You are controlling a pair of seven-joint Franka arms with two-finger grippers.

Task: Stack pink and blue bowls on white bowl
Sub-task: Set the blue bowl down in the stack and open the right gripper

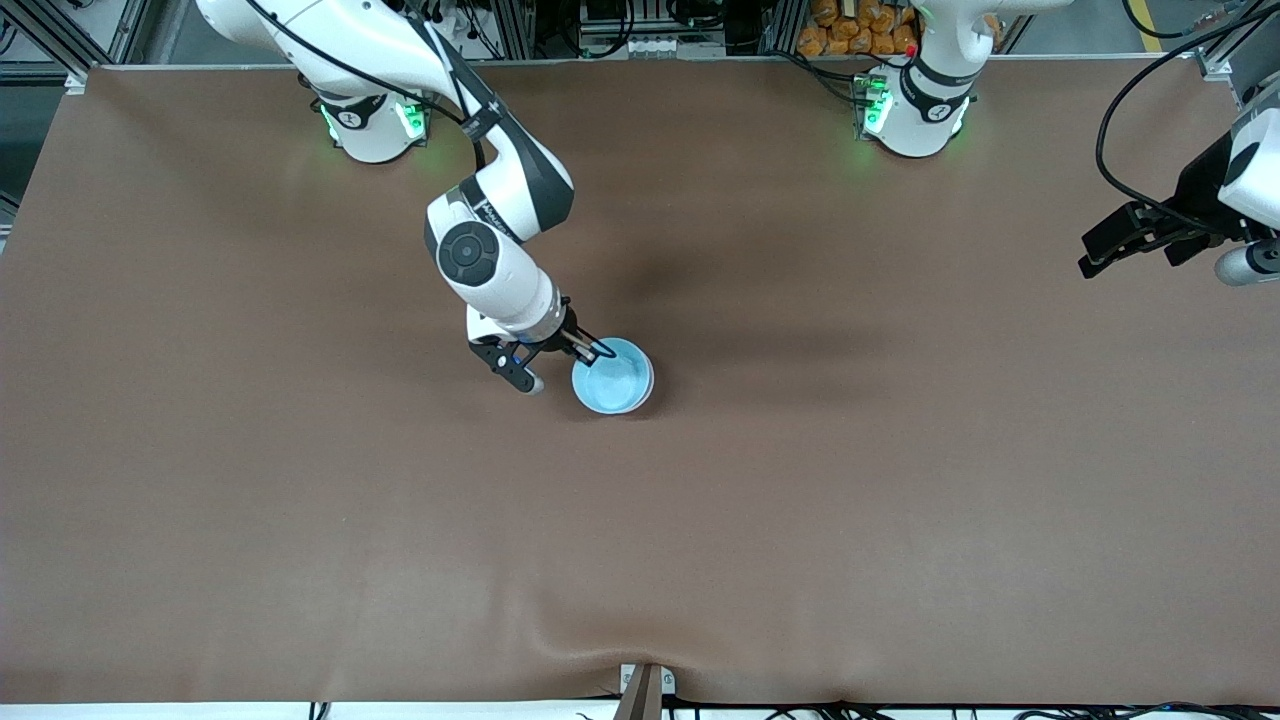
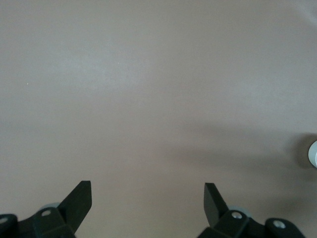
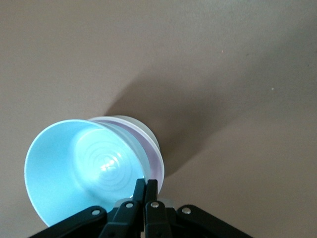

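Observation:
The blue bowl (image 1: 612,376) sits near the table's middle. In the right wrist view the blue bowl (image 3: 84,163) is nested in the pink bowl (image 3: 157,161), whose rim alone shows. The pink bowl sits in the white bowl (image 3: 141,126), of which only a strip of wall shows. My right gripper (image 1: 600,352) is at the stack's rim on the side toward the robots. In its wrist view the right gripper (image 3: 147,184) is shut on the blue bowl's rim. My left gripper (image 1: 1100,245) waits open and empty over the left arm's end of the table, as its wrist view (image 2: 147,191) shows.
The brown table cover (image 1: 900,480) is bare around the stack. A small pale round object (image 2: 313,153) shows at the edge of the left wrist view. The arm bases stand along the table's edge by the robots.

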